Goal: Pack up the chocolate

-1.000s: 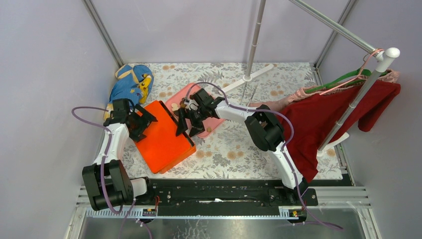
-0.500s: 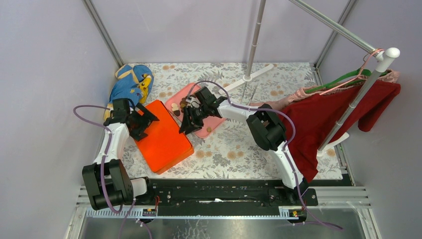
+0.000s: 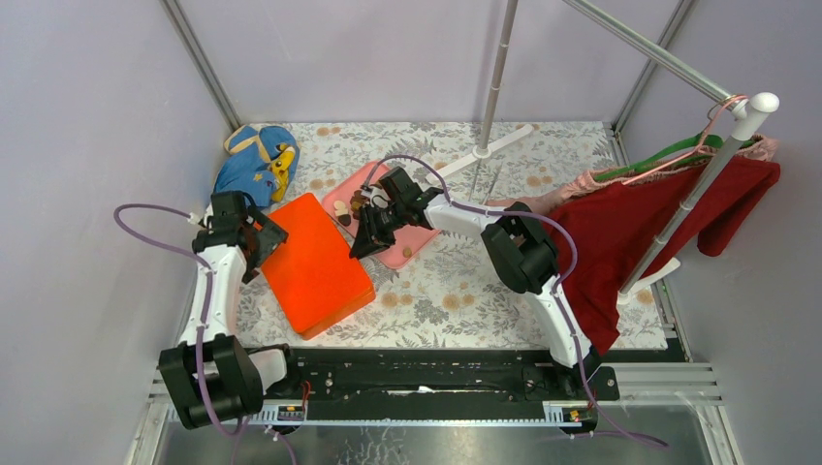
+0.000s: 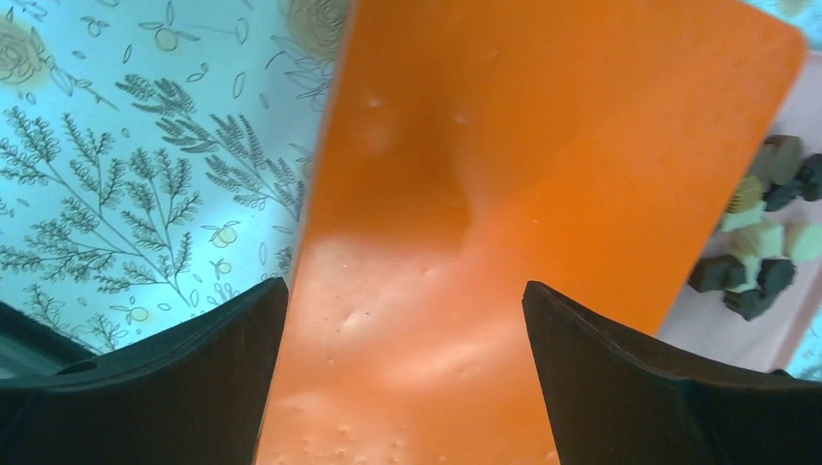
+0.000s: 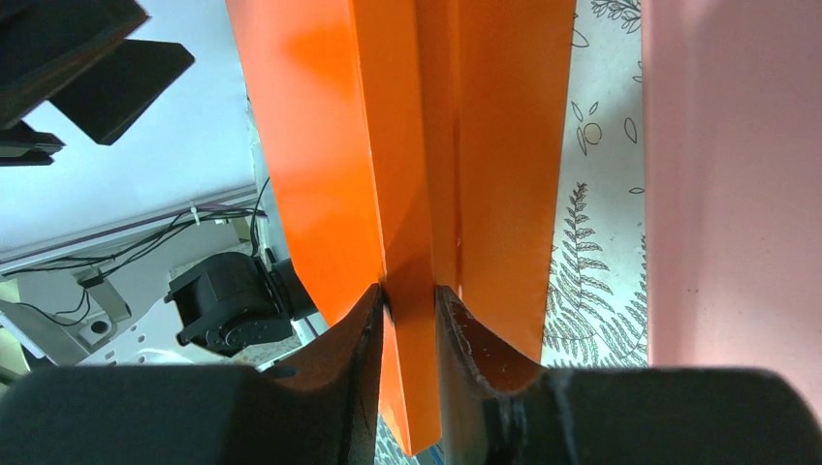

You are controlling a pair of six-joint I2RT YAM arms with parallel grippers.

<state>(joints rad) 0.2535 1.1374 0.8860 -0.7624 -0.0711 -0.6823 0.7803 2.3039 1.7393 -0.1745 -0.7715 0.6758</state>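
Note:
The chocolate (image 3: 355, 204) is a small heap of dark, tan and cream pieces at the far end of a pink tray (image 3: 408, 236). The pieces also show in the left wrist view (image 4: 762, 242), beyond the orange box. That closed orange box (image 3: 315, 262) lies left of the tray. My right gripper (image 3: 363, 244) is at the box's right edge, and its jaws are shut on a thin orange edge of the box (image 5: 412, 174). My left gripper (image 3: 252, 242) hovers over the box's left end (image 4: 543, 174). Its fingers (image 4: 208, 349) are wide open with nothing between them.
A blue and yellow toy bag (image 3: 257, 160) lies at the back left. A white stand base (image 3: 483, 147) sits behind the tray. A red garment (image 3: 640, 232) hangs on a rack at the right. A floral cloth (image 3: 456, 291) covers the table.
My right gripper has closed from wide open onto the box's right edge. My left arm has drawn back leftwards towards the box's left end.

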